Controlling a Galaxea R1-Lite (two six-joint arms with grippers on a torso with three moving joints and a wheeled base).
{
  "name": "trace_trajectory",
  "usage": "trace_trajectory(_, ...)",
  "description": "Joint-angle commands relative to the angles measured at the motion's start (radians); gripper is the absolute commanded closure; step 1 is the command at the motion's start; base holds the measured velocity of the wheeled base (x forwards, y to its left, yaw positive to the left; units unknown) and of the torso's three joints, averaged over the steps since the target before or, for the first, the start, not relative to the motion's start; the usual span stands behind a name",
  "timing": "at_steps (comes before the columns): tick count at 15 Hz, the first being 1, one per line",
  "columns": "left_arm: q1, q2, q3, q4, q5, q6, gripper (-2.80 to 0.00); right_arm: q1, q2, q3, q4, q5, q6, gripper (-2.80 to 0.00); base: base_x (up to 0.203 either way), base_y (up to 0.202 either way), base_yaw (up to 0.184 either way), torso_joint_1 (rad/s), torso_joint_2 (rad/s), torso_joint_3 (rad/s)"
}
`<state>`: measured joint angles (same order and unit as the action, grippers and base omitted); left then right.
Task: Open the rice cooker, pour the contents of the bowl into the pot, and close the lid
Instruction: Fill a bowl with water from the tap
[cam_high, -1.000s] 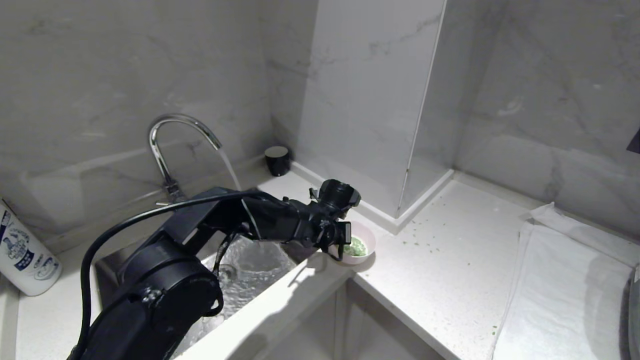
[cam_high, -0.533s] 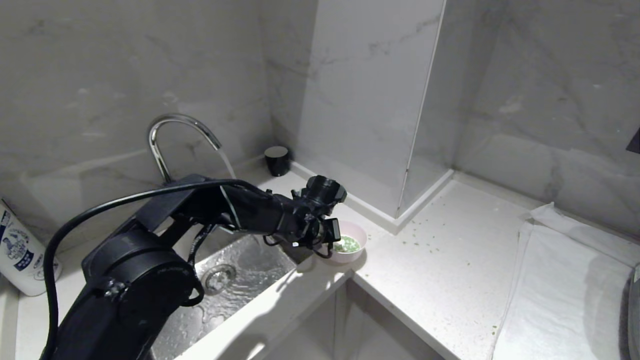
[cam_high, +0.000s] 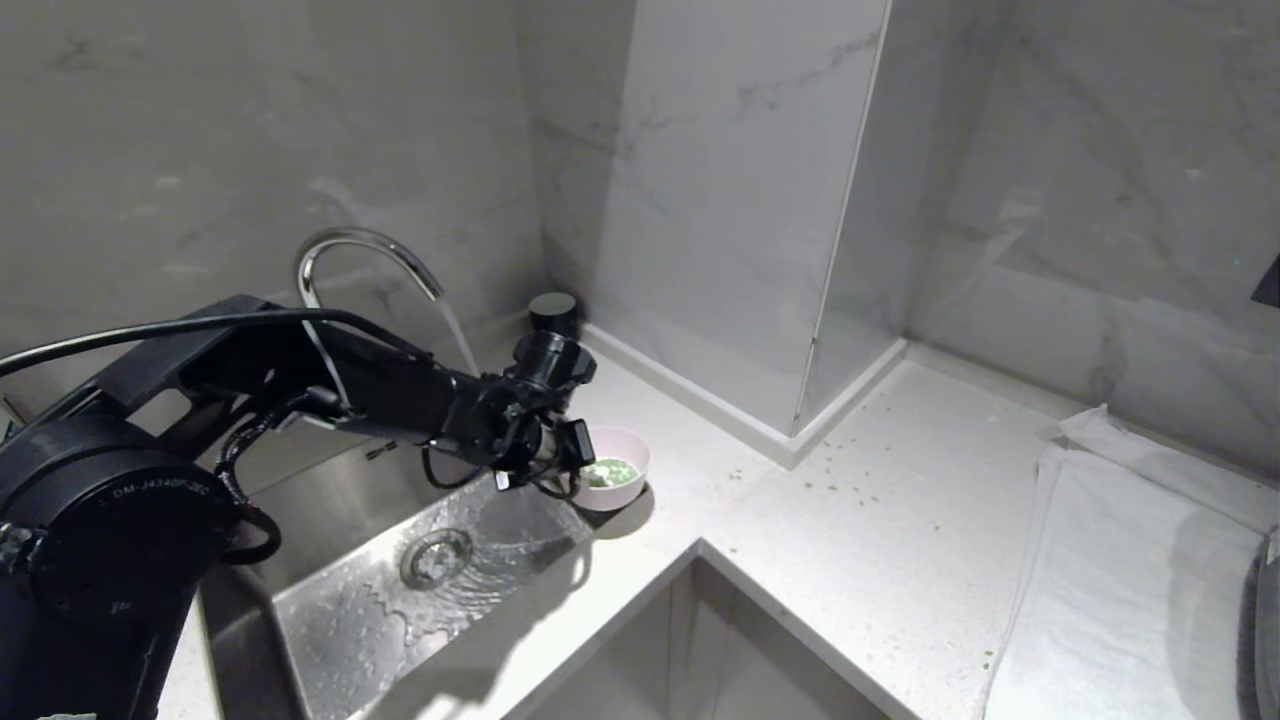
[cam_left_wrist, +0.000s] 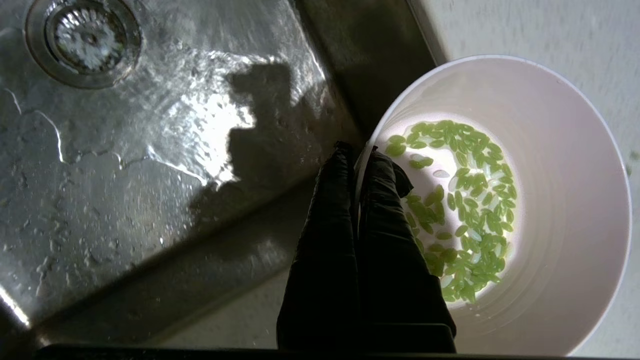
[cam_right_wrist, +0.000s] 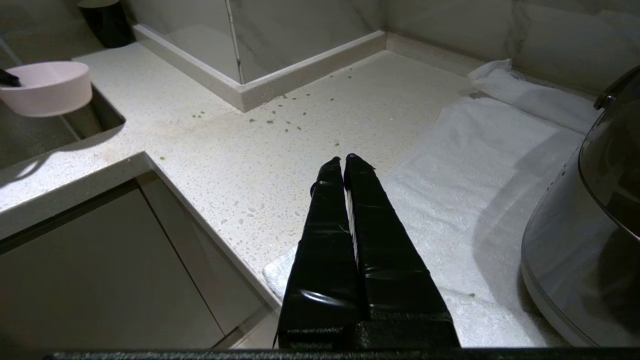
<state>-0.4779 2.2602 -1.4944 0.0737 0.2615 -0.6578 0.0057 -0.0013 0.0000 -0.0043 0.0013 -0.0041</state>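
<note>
**Bowl carried out over the sink edge**

The left gripper (cam_high: 572, 462) has swung left since a second ago, taking the bowl (cam_high: 622, 483) from the surface (cam_high: 860, 520) corner to the sink (cam_high: 400, 600) rim. It's clamped on the bowl's near wall, grains (cam_left_wrist: 460, 210) inside. Tap (cam_high: 350, 262) running. Open surface stretches right to the towel (cam_high: 1130, 580). The right wrist view best shows the rice cooker (cam_right_wrist: 585, 240) on that towel, beside the clenched, empty right gripper (cam_right_wrist: 344, 160).
</note>
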Motion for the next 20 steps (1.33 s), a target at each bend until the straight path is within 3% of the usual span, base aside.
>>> trace_trajectory(1, 0.087, -0.021, 0.022, -0.054, -0.002, -0.005, 0.0, 0.0, 0.001, 0.002, 0.0, 0.0, 0.0, 0.0, 0.0, 0.0, 0.0, 0.0, 0.0, 0.0)
trace_trajectory(8, 0.234, 0.031, 0.024, -0.122, -0.008, 0.02, 0.0, 0.0, 0.001, 0.002, 0.0, 0.0, 0.0, 0.0, 0.0, 0.0, 0.0, 0.0, 0.0, 0.0)
trace_trajectory(14, 0.31, 0.024, 0.042, -0.172, -0.066, 0.075, 0.0, 0.0, 0.001, 0.002, 0.0, 0.0, 0.0, 0.0, 0.0, 0.0, 0.0, 0.0, 0.0, 0.0)
trace_trajectory(17, 0.344, 0.067, 0.036, -0.245, -0.068, 0.142, 0.0, 0.0, 0.001, 0.002, 0.0, 0.0, 0.0, 0.0, 0.0, 0.0, 0.0, 0.0, 0.0, 0.0)
trace_trajectory(20, 0.366, 0.119, -0.014, -0.27, -0.074, 0.15, 0.0, 0.0, 0.001, 0.002, 0.0, 0.0, 0.0, 0.0, 0.0, 0.0, 0.0, 0.0, 0.0, 0.0)
